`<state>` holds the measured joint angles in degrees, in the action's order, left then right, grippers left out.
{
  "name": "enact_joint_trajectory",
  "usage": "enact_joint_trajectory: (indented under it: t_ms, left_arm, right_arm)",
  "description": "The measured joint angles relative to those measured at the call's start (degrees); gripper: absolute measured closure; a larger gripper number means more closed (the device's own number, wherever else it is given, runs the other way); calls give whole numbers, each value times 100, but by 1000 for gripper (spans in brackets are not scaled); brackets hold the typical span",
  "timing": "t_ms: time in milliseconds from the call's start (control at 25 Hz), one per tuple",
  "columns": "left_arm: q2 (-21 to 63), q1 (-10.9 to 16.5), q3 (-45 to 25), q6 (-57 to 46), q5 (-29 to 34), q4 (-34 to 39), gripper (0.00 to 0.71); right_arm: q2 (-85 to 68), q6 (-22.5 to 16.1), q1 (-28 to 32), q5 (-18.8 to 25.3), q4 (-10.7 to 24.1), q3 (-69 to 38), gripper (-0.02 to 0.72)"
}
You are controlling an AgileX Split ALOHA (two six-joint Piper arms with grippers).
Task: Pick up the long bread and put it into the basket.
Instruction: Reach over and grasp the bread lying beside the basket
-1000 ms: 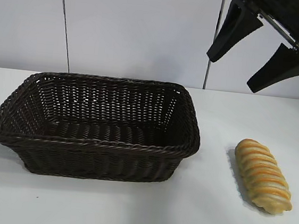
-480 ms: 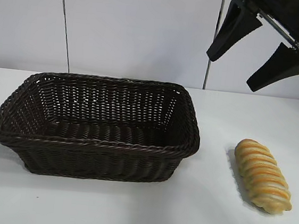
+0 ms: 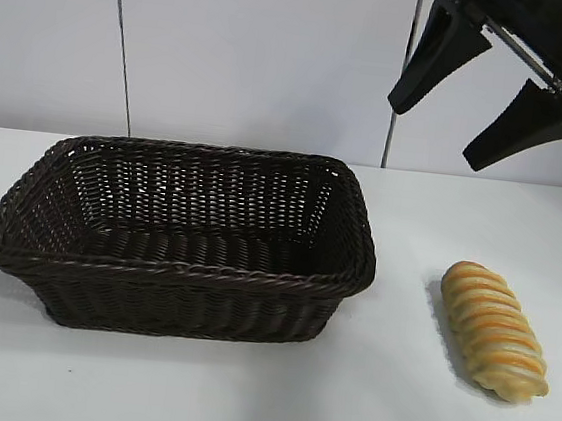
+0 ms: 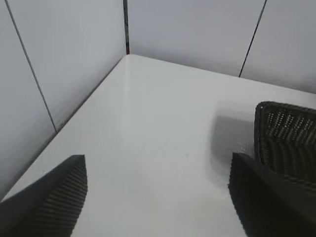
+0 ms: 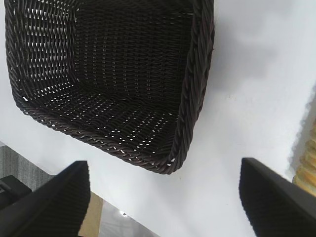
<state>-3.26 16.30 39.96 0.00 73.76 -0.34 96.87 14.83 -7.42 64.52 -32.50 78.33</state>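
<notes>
Both sets of jaws stand wide apart and hold nothing. Seen from the exterior camera, the right gripper [image 3: 496, 97] hangs in the air at the upper right, its two black fingers [image 3: 433, 56] splayed and angled down toward the table, above and behind the long bread and not touching it. On the white table [image 3: 391, 403] lies the long bread [image 3: 495, 331], a golden-yellow loaf with orange-brown ridges running across its top; it rests flat near the table's right edge, its length running from the back toward the front edge, well apart from the gripper above. To its left, with a strip of bare table between them, sits the basket [image 3: 180, 260], a large dark brown woven wicker box with a braided rim and sloped sides, upright, nothing visible inside. In the right wrist view, the basket [image 5: 192, 98] fills much of the frame, and a sliver of the long bread [image 5: 308, 168] shows at the edge beside one black finger [image 5: 276, 197]. In the left wrist view, the left gripper [image 4: 158, 192] points out over bare table near a corner where two wall panels meet, its ribbed fingers [image 4: 54, 195] apart, and one end of the basket [image 4: 286, 138] sits just beyond one finger. The left gripper does not appear in the exterior view.
</notes>
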Motion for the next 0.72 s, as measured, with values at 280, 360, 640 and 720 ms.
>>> enact_joint_trajectory:
  t_ms: [280,360,640,720]
  left_arm:
    - [0,0,-864,0,3,-80,137]
    - [0,-34,-903,-34,-9,-75,137]
    - [0,-605,-915,-96,-9,-75,137]
    - [0,-748,-915,-96,-9,-75,137]
  right_arm:
    - [0,0,0,-5,7,0,135]
    - [0,0,0,-5,6,0,135]
    - [0,0,0,-5,13,0,135]
    - [0,0,0,-5,13,0,135]
